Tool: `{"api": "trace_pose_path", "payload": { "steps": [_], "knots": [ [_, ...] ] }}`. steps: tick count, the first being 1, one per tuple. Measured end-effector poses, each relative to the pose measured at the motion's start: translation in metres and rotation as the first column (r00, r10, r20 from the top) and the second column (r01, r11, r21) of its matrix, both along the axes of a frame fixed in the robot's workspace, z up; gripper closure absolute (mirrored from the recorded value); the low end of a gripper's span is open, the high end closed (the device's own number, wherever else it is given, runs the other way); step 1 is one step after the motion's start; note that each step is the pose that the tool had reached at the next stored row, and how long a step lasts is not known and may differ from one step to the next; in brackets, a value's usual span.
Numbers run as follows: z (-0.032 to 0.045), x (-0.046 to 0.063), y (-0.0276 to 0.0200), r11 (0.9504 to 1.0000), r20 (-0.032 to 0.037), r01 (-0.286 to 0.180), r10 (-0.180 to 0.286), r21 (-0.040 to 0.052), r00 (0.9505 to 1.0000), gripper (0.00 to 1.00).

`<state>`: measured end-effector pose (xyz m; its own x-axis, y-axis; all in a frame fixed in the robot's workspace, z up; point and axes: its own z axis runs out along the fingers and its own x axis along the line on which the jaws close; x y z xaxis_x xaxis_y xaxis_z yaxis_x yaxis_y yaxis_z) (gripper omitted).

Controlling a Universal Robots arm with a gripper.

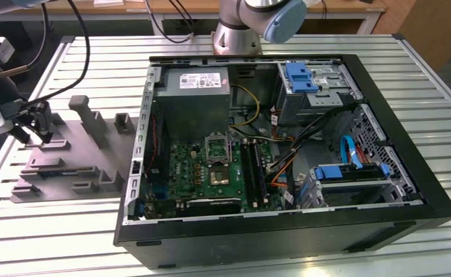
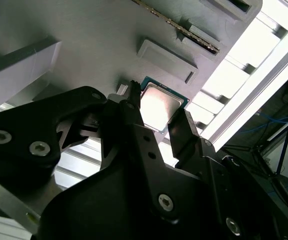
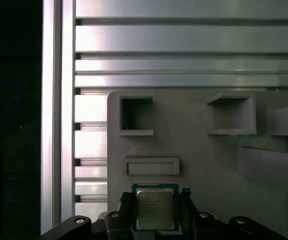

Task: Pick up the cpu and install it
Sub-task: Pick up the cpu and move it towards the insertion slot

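**Cpu in the grip at the fixture plate**

Gripper [image 3: 156, 199] is closed down to chip width. I see its fingers [image 3: 127, 202] against two opposite edges of the cpu [image 3: 155, 210], nothing else in hold. In the second wrist view the cpu [image 2: 160, 106] has its silver lid facing the cam between the black fingers [image 2: 132, 114]. There is print on the lid, but I can't read it.

The chip is at the grey fixture plate [image 3: 194, 150], near the plate edge next to the table rail. Just past it is a shallow oblong recess [image 3: 151, 166], and further on are two square pockets [image 3: 135, 116]. A thin stick w/ gold contacts [image 2: 176, 26] stands in a slot further along the plate.

In the exterior view, the gripper [image 1: 34, 131] is over that plate's end at the exterior view's left. The plate lies on the slatted alu table [image 1: 71, 242]. Beyond it, toward the exterior view's right, is the open PC case [image 1: 287, 245], holding the motherboard [image 1: 202, 173], socket frame [image 1: 217, 148] and a grey PSU box [image 1: 198, 109]. The box's white label is too small to read. The case walls stand between the plate and the board.
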<state>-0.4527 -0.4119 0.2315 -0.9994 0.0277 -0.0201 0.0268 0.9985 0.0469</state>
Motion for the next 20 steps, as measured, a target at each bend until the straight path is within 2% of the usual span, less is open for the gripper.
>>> {"api": "trace_pose_path", "payload": {
  "steps": [20],
  "knots": [
    [0.0041, 0.0000, 0.0000, 1.0000, -0.0001, 0.000, 0.000, 0.0000, 1.0000, 0.53]
  ]
}}
